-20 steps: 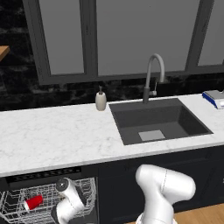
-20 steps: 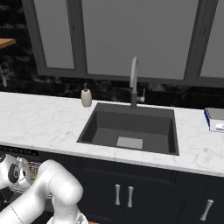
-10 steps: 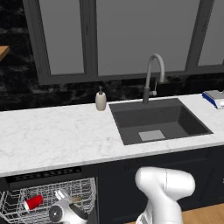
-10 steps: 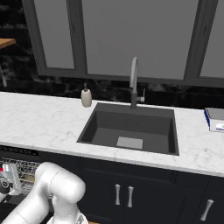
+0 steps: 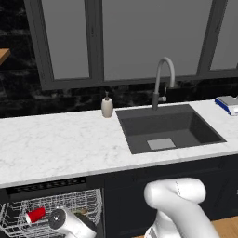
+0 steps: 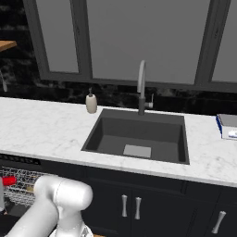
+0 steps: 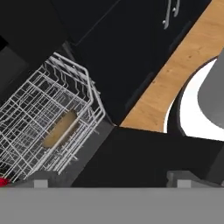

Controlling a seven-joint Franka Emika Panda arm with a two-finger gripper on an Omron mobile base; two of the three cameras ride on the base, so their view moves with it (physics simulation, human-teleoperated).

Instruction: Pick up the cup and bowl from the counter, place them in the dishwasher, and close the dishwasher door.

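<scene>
The dishwasher (image 5: 46, 187) stands open under the counter (image 5: 60, 144), its white wire rack (image 7: 39, 118) pulled out. The tan bowl (image 7: 60, 127) lies in the rack, free of my fingers. The red cup (image 5: 36, 214) lies on its side in the same rack, at its left, and its red shows as well in the right base view (image 6: 9, 180) and the hand view (image 7: 3, 180). My gripper (image 7: 112, 181) is open and holds nothing; it sits low in front of the rack, over the dark lowered dishwasher door (image 7: 144, 157). My hand (image 5: 62, 219) shows just right of the cup.
A dark sink (image 5: 167, 128) with a curved faucet (image 5: 162, 81) is set into the counter. A beige soap dispenser (image 5: 107, 106) stands to the left of it, and a blue-and-white object (image 5: 228, 104) lies at the far right. Dark cabinets (image 6: 134, 203) and wood floor (image 7: 179, 74) flank the dishwasher.
The jaws have gone from partly shut to wide open. The hand has sunk lower in front of the rack and drawn back from the bowl, which stays in the rack.
</scene>
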